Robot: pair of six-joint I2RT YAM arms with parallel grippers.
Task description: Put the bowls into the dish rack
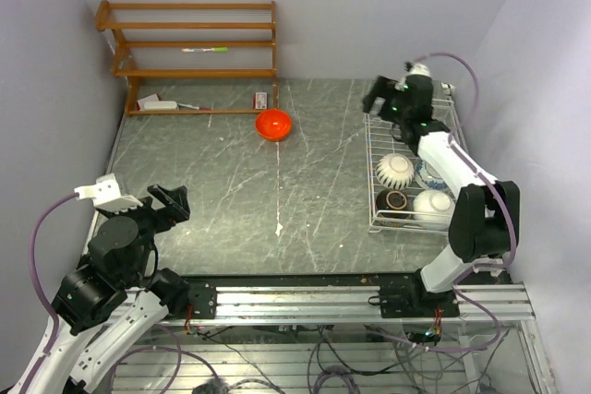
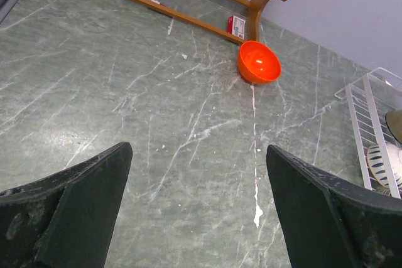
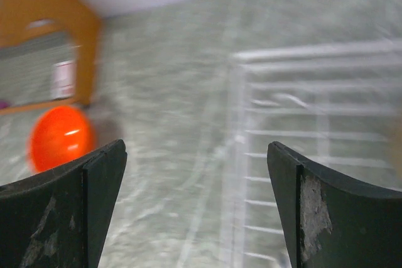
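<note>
Now the orange bowl (image 1: 273,124) sits mouth up on the gray desk (image 1: 212,191), to the left of the right tool (image 1: 373,99), which hangs wide and empty over the far end of the white wire dish rack (image 1: 372,182). The left tool (image 1: 175,202), also wide and empty, is slightly farther off. The bowl is round, smooth and shiny, so any side of its rim should do.
</note>
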